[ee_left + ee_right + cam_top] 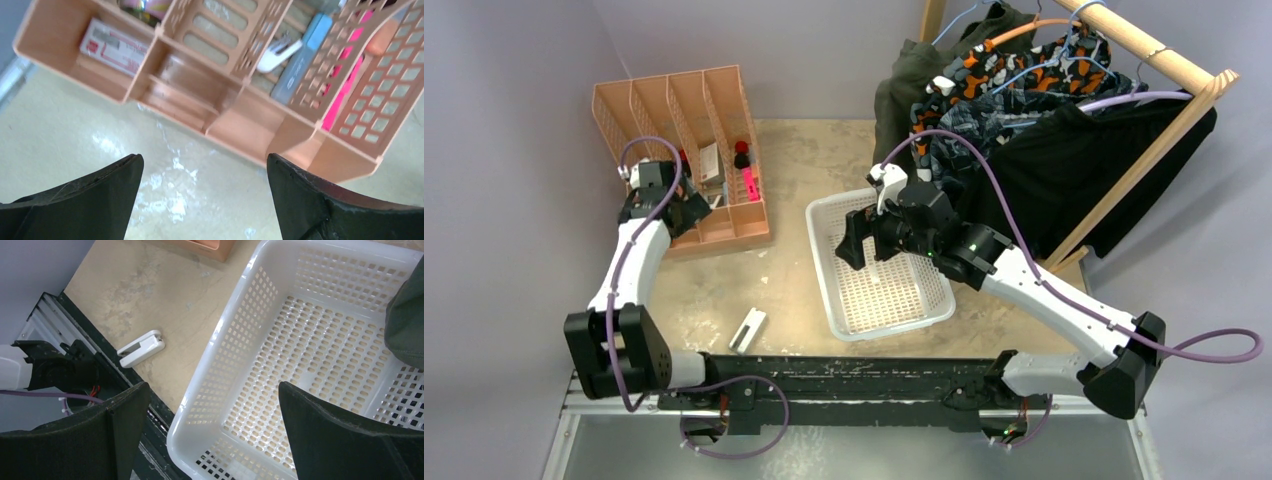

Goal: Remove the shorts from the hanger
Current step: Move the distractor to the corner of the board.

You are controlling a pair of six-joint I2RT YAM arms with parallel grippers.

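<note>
Above perforated plastic basket, right hand wide; left hand wide; soft shorts hanging.

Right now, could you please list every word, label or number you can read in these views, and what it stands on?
No text can be read.
Red-and-white box in the peach organizer: printed label, too blurred to read.
White basket, white clip-like item: no marking visible.
</note>
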